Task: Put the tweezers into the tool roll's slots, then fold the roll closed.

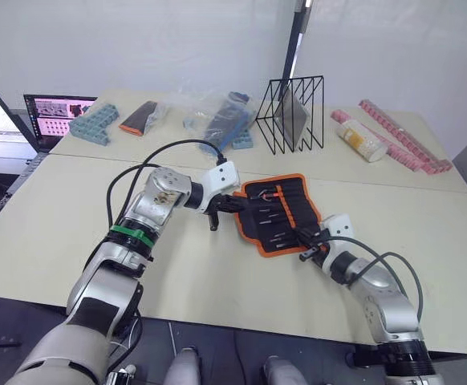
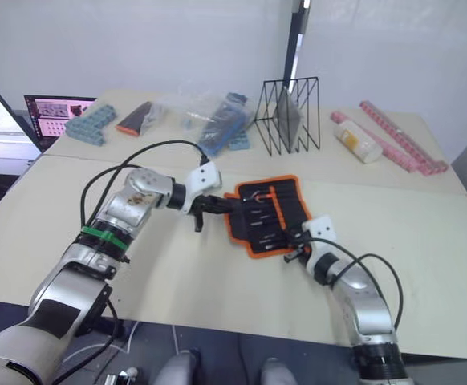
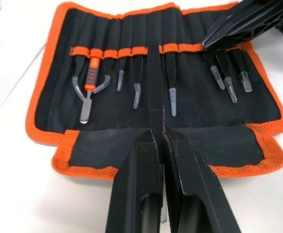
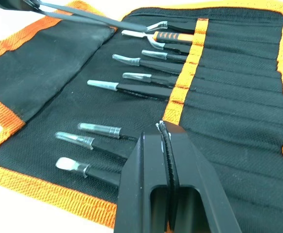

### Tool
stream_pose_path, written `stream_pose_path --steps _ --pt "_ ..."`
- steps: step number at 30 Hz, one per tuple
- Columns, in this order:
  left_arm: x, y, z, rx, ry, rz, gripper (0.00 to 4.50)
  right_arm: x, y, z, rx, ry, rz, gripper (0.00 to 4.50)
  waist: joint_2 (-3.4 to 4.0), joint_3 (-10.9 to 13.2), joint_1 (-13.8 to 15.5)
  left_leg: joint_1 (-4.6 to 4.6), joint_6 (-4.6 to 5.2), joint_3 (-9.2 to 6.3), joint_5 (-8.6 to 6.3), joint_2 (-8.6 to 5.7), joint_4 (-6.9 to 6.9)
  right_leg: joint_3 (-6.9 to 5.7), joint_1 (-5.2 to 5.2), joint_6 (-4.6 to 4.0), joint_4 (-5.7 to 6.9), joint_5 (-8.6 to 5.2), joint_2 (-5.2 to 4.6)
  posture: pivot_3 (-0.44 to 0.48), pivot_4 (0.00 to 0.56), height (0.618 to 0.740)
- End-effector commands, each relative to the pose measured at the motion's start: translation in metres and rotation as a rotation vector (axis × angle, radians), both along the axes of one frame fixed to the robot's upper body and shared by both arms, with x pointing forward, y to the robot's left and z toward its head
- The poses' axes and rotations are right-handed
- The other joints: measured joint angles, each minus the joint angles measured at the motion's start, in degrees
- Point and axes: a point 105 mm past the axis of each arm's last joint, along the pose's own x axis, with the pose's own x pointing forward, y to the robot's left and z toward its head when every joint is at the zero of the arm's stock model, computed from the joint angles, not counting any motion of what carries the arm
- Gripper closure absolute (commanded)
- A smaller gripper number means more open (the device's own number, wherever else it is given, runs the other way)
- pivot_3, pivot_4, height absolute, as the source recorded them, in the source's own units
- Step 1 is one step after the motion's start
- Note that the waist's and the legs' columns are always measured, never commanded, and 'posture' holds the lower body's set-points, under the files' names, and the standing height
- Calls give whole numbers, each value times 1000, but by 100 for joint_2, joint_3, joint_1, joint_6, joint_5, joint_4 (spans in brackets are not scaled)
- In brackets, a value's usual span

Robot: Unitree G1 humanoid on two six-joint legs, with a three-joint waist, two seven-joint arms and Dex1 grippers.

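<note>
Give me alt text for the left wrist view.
An open black fabric tool roll with orange edging lies flat, slim black tweezers tucked in its slots. The left gripper, fingers together, holds a thin tweezer over the roll's flap; the right gripper touches the orange band.

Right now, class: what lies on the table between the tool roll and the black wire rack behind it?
Nothing: in the left eye view, the table is bare between the tool roll and the wire rack.

Bright, even, diffuse light fills the scene; the white backdrop [image 1: 137,48] is washed nearly flat; shadows on the pale table [image 1: 73,200] are faint and soft-edged; wrist views are crisp on the black fabric roll [image 3: 107,111], while the near fingers [image 3: 136,194] blur slightly; clear tweezer tips glint.
</note>
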Motion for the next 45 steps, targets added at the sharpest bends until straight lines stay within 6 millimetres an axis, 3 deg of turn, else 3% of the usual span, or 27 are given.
stream_pose_path --steps 1,15,29,45 --pt "-1 -13 9 7 -30 -34 4484 -6 -3 -4 -15 10 -10 4500 0 0 4 0 0 0 0 0 0 0 0 0 0 0 0 0 150 734" --pt "-11 -27 -8 95 7 -102 4484 -12 -6 -8 -21 21 -27 4500 0 0 8 3 1 -1 1 0 4 0 2 0 6 0 0 0 150 734" --pt "-8 -42 -7 85 -32 -113 4484 -11 -9 -4 -26 11 -37 4500 0 0 11 3 1 -2 1 -2 20 0 3 0 22 0 0 0 150 734" --pt "-8 -26 -11 125 -31 -95 4484 -10 -1 -8 -17 22 -16 4500 1 0 -6 6 1 -3 1 -2 26 0 3 0 33 0 0 0 150 734"
